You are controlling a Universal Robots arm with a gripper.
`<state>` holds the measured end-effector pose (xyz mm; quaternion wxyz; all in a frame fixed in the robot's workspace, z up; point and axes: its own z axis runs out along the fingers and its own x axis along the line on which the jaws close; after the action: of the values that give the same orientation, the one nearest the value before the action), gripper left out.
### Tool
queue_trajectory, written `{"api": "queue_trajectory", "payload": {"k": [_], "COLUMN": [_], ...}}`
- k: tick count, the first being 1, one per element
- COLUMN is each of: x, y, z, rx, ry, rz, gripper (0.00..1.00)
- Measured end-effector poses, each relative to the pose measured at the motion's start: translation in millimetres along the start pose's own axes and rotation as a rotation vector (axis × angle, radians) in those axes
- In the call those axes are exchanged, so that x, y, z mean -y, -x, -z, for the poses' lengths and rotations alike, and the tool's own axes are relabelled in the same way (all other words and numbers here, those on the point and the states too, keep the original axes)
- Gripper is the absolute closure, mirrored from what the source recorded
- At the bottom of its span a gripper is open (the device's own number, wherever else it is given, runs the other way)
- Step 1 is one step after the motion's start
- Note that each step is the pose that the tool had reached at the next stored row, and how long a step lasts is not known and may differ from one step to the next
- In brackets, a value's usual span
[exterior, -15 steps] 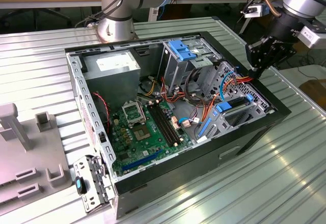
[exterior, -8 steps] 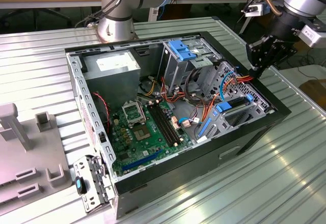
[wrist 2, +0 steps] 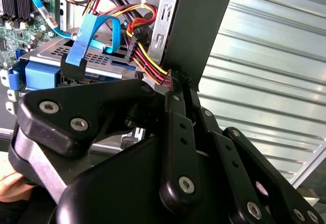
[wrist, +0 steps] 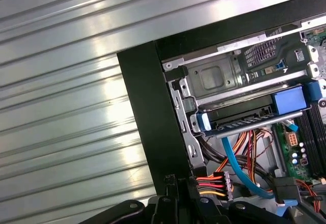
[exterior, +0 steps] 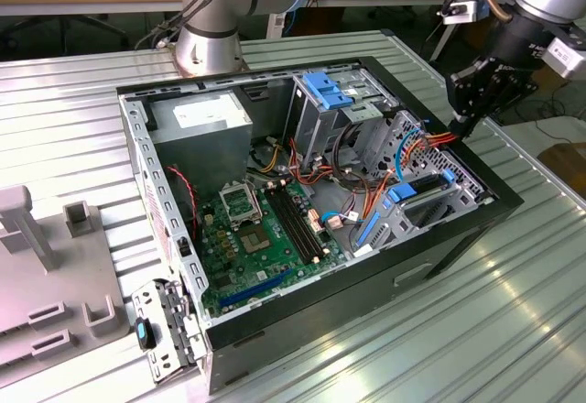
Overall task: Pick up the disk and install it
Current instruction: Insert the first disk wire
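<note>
The disk (exterior: 423,192), dark grey with bright blue rails, lies flat in the low drive bay inside the open computer case (exterior: 499,203), at the exterior view's right. Both wrist views show it seated in that bay, the disk (wrist: 249,116) under a metal bracket and the disk (wrist 2: 43,75) with a blue cable looped over it. My gripper (exterior: 461,126) hangs just above the case's right wall, a short way behind the disk and apart from it. The gripper (wrist 2: 175,79) looks closed on something, its tips holding a red, yellow and black power plug (wrist: 216,186).
A tall metal cage with a blue latch (exterior: 325,87) stands behind the bay. The motherboard (exterior: 265,238) and power supply (exterior: 201,124) fill the case's left part. Grey fixtures (exterior: 55,275) sit at the exterior view's left. Ribbed metal table (exterior: 458,330) surrounds the case.
</note>
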<state>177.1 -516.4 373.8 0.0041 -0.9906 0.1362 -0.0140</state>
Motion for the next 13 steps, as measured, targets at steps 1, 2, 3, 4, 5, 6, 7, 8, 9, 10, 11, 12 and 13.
{"api": "queue_trajectory", "payload": {"k": [1, 2, 3, 4, 5, 6, 7, 8, 9, 10, 11, 12, 13], "x": [0.0, 0.0, 0.0, 0.0, 0.0, 0.0, 0.0, 0.0, 0.0, 0.0, 0.0, -0.1, -0.1], "y": [0.0, 0.0, 0.0, 0.0, 0.0, 0.0, 0.0, 0.0, 0.0, 0.0, 0.1, 0.2, 0.2], "z": [0.0, 0.0, 0.0, 0.1, 0.1, 0.1, 0.1, 0.1, 0.1, 0.1, 0.2, 0.2, 0.2], "rx": [0.0000, 0.0000, 0.0000, 0.0000, -0.0001, 0.0000, 0.0000, 0.0000, 0.0000, 0.0000, -0.0002, -0.0002, -0.0001], "ry": [0.0000, -0.0001, -0.0001, 0.0000, 0.0000, -0.0001, 0.0000, 0.0000, 0.0000, 0.0000, 0.0005, 0.0009, 0.0011], "rz": [0.000, 0.000, 0.000, 0.000, 0.000, 0.000, 0.000, 0.000, 0.000, -0.003, -0.012, -0.025, -0.037], "gripper": [0.82, 0.83, 0.83, 0.83, 0.83, 0.83, 0.83, 0.83, 0.83, 0.83, 0.83, 0.83, 0.83]}}
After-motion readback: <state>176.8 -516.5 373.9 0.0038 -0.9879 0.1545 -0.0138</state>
